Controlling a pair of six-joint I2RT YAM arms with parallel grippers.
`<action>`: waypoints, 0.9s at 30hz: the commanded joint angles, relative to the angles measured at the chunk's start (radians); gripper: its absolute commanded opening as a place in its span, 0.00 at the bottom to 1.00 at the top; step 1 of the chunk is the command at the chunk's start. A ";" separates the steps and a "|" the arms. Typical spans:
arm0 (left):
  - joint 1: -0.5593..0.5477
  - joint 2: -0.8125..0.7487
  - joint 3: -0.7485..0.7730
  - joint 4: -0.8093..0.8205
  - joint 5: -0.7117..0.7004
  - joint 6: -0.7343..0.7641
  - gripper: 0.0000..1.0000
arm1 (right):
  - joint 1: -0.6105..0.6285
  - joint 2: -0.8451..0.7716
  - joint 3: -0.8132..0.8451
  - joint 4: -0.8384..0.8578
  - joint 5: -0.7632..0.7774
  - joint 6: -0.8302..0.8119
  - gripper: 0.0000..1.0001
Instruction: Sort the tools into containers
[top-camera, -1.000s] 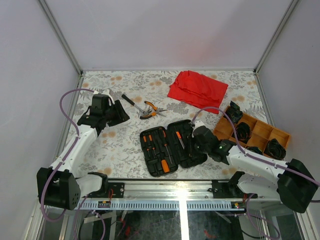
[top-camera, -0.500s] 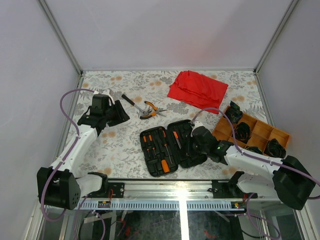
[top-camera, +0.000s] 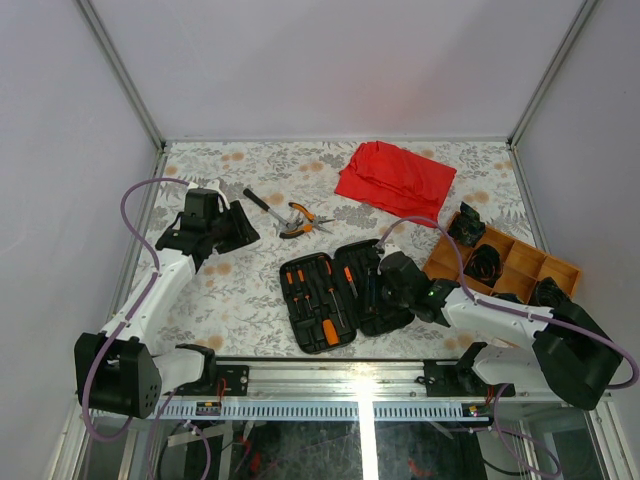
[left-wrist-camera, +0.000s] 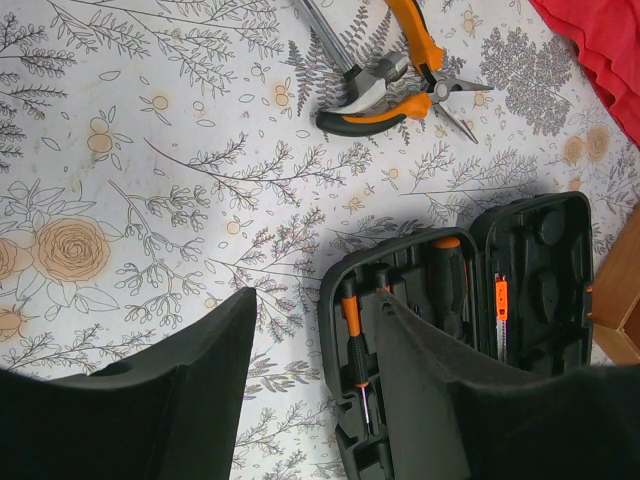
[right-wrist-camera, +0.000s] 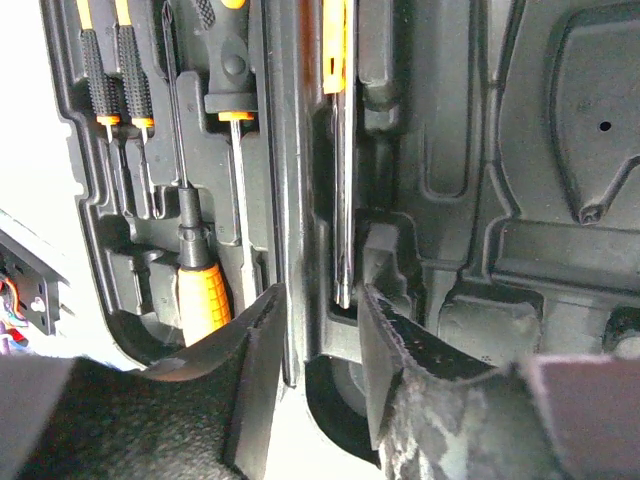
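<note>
The black tool case (top-camera: 378, 316) lies open in the middle of the table. Several orange-and-black screwdrivers (top-camera: 318, 292) sit in its left half. My right gripper (top-camera: 378, 287) hangs low over the case's hinge, open. In the right wrist view its jaws (right-wrist-camera: 320, 300) straddle the hinge ridge. The tip of a slim orange-handled screwdriver (right-wrist-camera: 337, 40) lies in a slot beside the right finger (right-wrist-camera: 385, 330). Orange-handled pliers (top-camera: 306, 215) and a long black-handled tool (top-camera: 260, 201) lie together behind the case. My left gripper (top-camera: 236, 228) hovers open and empty at the left (left-wrist-camera: 315, 300).
A red cloth (top-camera: 396, 175) lies at the back of the table. A wooden compartment tray (top-camera: 512, 262) with black items stands at the right, close to the right arm. The metal enclosure frame rings the table.
The right gripper's jaws have parted and let go of the slim screwdriver, which now lies in the case. The right arm shifted slightly left. The left arm has not moved.
</note>
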 joint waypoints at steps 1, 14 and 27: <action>0.007 0.002 -0.011 0.035 0.009 0.018 0.48 | 0.006 -0.021 0.041 0.003 0.010 -0.011 0.44; 0.007 0.005 -0.012 0.036 0.008 0.017 0.48 | 0.006 -0.009 0.169 -0.123 0.118 -0.166 0.30; 0.007 0.006 -0.014 0.035 0.011 0.014 0.48 | -0.023 0.191 0.288 -0.162 0.050 -0.255 0.17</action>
